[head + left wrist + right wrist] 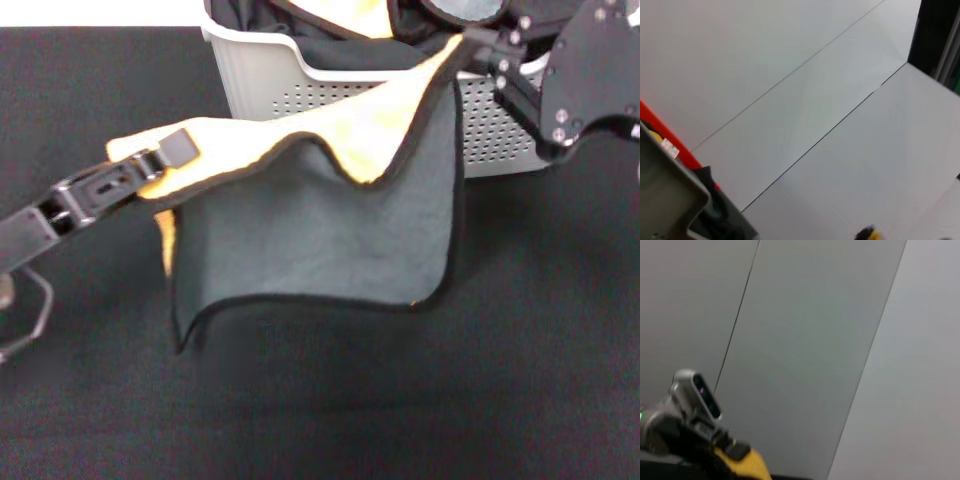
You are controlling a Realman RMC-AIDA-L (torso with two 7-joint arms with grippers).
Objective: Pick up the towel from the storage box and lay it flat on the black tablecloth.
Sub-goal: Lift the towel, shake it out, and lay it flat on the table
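Note:
The towel [330,215] hangs stretched between my two grippers above the black tablecloth [320,400], grey face toward me, with its yellow-orange side folded over along the top. My left gripper [165,158] is shut on the towel's left corner. My right gripper [478,48] is shut on its right corner, over the storage box [290,85]. The towel's bottom edge hangs near the tablecloth. The box, light grey with round holes, stands at the back and holds dark fabric. A yellow bit of towel shows in the left wrist view [867,233], and a yellow corner shows in the right wrist view [750,465].
The right arm's black housing [590,80] stands in front of the box's right end. A thin metal loop [25,310] is part of the left arm. The wrist views show mostly pale panelled surfaces.

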